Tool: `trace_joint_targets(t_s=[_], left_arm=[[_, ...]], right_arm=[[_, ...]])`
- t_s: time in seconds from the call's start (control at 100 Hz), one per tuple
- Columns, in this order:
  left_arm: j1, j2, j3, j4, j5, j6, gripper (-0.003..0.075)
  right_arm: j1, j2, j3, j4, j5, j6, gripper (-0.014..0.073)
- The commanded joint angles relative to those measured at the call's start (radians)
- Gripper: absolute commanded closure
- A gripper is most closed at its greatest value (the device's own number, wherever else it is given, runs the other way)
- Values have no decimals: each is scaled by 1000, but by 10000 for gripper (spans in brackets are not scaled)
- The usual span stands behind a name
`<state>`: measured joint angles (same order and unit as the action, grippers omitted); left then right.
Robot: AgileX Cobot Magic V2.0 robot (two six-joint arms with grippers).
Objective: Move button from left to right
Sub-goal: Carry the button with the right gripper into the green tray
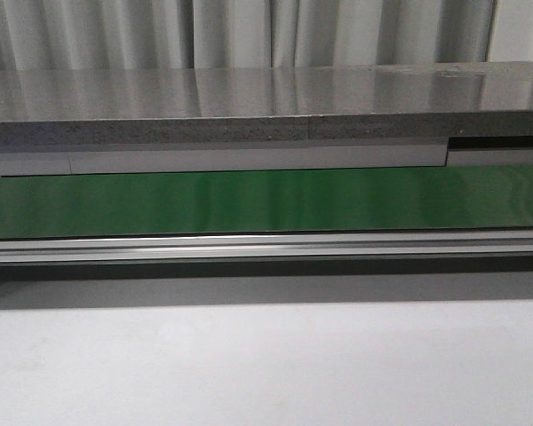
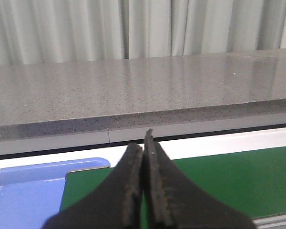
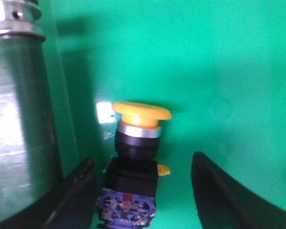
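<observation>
Currently, the right gripper (image 3: 143,191) jaws stand released around the button (image 3: 136,160) on the green belt (image 3: 219,71); the left gripper (image 2: 144,143) jaws are clenched, empty.

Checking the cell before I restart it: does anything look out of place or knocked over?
Nothing stands out, except that the button lies on its side on the green belt between the open fingers of the right gripper, yellow cap intact. The left gripper is shut and empty.

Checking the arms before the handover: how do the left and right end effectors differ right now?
The left end effector is shut, fingers pressed together on nothing; the right end effector is open. The left points over a blue tray and belt edge; the right straddles the button, which lies on green. Both have dark fingers.
</observation>
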<state>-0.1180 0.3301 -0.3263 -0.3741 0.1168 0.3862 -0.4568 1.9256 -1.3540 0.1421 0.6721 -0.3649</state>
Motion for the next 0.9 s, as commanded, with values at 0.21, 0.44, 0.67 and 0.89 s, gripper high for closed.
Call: trace_joint_targets(t_s=[0.21, 0.44, 0.67, 0.89], left_arm=[[-9, 6, -27, -9, -78, -3, 740], [-9, 6, -27, -9, -78, -3, 740], [-9, 6, -27, -9, -78, -3, 740], [-9, 6, -27, -9, -78, -3, 740]], right_arm=[[-5, -82, -29, 9, -42, -10, 141], [3, -171, -30, 109, -63, -10, 141], [95, -277, -30, 152, -76, -17, 141], [229, -390, -17, 152, -85, -18, 141]])
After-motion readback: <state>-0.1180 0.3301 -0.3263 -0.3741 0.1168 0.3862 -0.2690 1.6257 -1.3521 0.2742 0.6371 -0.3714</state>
